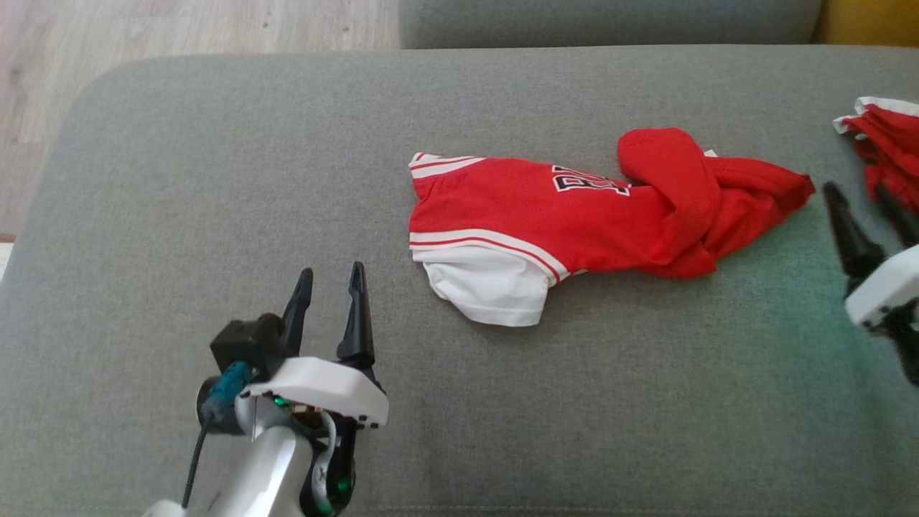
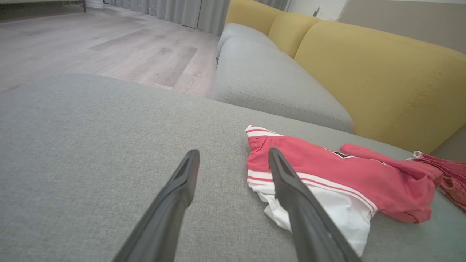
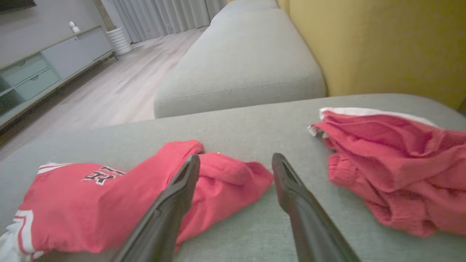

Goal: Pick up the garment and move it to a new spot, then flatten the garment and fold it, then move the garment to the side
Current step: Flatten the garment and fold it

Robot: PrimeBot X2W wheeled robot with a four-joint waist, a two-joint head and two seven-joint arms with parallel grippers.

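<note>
Head view is showing the garment (image 1: 546,222), a red jersey with white trim, lying loose on the grey sofa cushion (image 1: 215,179), with neither tool gripping it. It is sitting ahead of the left tool (image 1: 332,269) and off to that tool's right, its white hem nearest. The bunched, folded-over red end is lying just to the left of the right tool (image 1: 854,188). Both tools are standing spread, with nothing between their fingers.

A second red garment (image 1: 887,143) is lying close on the right tool's other side. A pinch aimed loosely there is risking the wrong cloth, or both pieces at once. The bunched end is stacking several layers, so a grab at it is likely lifting a wad rather than one edge, leaving the jersey twisted for flattening. The cushion is looking soft too, so fingers pressing down hard are risking catching the upholstery instead of sliding under the fabric.
</note>
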